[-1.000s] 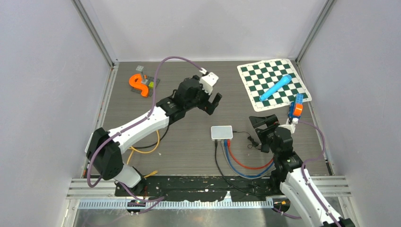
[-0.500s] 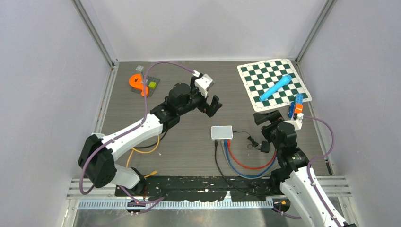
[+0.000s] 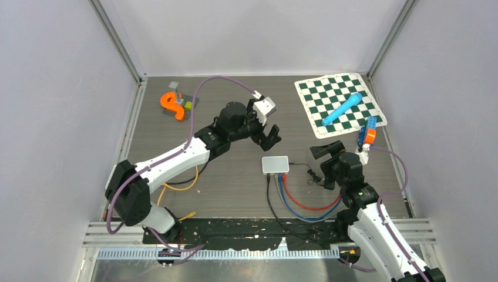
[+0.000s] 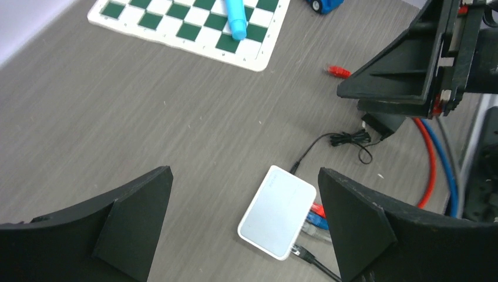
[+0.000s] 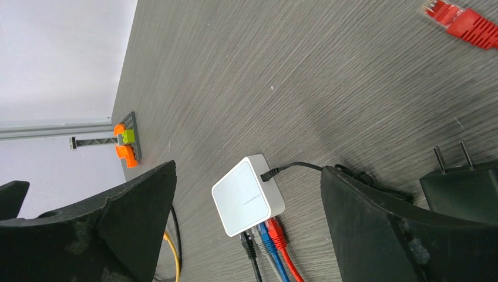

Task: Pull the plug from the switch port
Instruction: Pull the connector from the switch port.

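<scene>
On the dark grey wood-grain desk [image 3: 235, 176], my left gripper [image 3: 265, 133] and right gripper [image 3: 326, 163] both hang wide open and empty either side of the small white square switch [image 3: 275, 164], so I should steady its body, pinch the red cable plug [image 5: 275, 228] close to the port and draw straight out.

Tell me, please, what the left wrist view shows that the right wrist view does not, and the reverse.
Only the left wrist view: the checkered mat with the light blue cylinder lying on it, and a blue toy at the top edge. Only the right wrist view: the orange S-shaped piece near the table's edge, and the yellow cable. Both: the white switch with several cables plugged into one side, the loose red plug lying apart from it, and the black power adapter.
</scene>
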### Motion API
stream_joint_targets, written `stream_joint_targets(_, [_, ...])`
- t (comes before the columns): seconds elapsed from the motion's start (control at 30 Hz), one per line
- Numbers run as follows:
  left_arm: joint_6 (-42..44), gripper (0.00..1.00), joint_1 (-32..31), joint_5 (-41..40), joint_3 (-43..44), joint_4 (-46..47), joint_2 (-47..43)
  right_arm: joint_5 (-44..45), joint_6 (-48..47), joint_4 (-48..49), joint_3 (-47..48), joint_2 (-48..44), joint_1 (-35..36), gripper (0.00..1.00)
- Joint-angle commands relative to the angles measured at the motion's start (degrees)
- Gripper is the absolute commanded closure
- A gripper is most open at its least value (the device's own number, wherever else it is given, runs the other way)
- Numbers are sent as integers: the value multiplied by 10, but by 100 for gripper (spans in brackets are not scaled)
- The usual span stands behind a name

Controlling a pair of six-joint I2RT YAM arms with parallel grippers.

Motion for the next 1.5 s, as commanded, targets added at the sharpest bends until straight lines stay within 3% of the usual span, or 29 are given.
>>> stream_joint_targets(0.0, [-56,0,30,49,128,-148,49,3,6,20,7,1,-2,0])
stream_joint_targets(0.07, [-88,1,53,106,131,-155,73,1,5,23,6,1,-2,0])
stream_joint_targets(0.1, [-110,0,61,91,125,-148,79,-2,5,24,5,1,-2,0])
stream_joint_targets(0.47, [-103,0,64,-236,68,-158,-17,-5,10,31,-1,-3,-2,0])
stream_joint_targets(0.6, [-86,0,64,-298,31,-142,-37,-9,8,36,0,3,-2,0])
stream_joint_targets(0.73, [-79,1,65,-294,23,-156,-18,-18,8,46,1,10,-2,0])
stream_joint_targets(0.93, [-46,5,52,-172,95,-226,67,-32,12,54,0,23,-2,0])
stream_joint_targets(0.97, [-24,1,43,-160,104,-234,84,-33,13,57,-1,24,-1,0])
stream_joint_targets(1.1, [78,1,-5,-40,162,-292,146,-42,20,70,-13,31,-2,0])
stream_joint_targets(1.3, [194,0,-79,-21,186,-313,201,-48,38,64,-19,58,-1,0])
stream_joint_targets(1.47, [246,0,-87,29,145,-276,193,-46,55,57,-33,58,-2,4])
